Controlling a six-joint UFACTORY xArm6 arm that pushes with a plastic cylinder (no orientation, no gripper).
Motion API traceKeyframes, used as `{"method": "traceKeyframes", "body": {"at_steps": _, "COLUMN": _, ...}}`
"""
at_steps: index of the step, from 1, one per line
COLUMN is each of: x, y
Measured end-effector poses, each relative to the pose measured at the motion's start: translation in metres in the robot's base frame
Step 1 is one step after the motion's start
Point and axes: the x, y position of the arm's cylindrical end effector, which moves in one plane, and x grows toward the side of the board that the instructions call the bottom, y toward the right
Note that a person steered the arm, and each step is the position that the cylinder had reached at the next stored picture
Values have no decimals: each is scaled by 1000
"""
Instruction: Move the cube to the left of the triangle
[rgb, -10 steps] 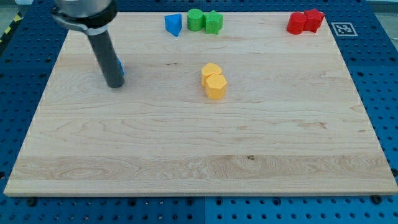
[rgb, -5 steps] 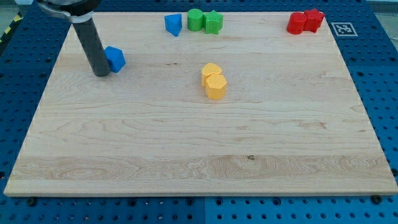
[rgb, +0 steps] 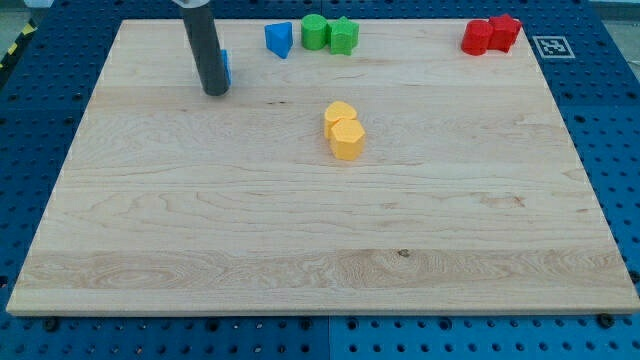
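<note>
The blue cube sits near the view's top left, mostly hidden behind my rod; only a thin blue edge shows on the rod's right side. My tip rests on the board just below and left of the cube, touching or nearly touching it. The blue triangle lies at the view's top, up and to the right of the cube, with a gap between them.
A green cylinder and a green block stand right of the triangle. Two yellow blocks sit together mid-board. Two red blocks sit at the top right. The wooden board has blue pegboard around it.
My tip has swept up and to the right, pushing the blue cube from the left side of the board toward the triangle. The other blocks have not moved.
</note>
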Motion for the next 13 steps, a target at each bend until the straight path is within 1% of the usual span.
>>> {"method": "traceKeyframes", "body": {"at_steps": 3, "x": -11, "y": -4}}
{"method": "traceKeyframes", "body": {"at_steps": 5, "x": -28, "y": -16}}
{"method": "traceKeyframes", "body": {"at_steps": 6, "x": -44, "y": -17}}
{"method": "traceKeyframes", "body": {"at_steps": 11, "x": -64, "y": -17}}
{"method": "traceKeyframes", "body": {"at_steps": 13, "x": -81, "y": -16}}
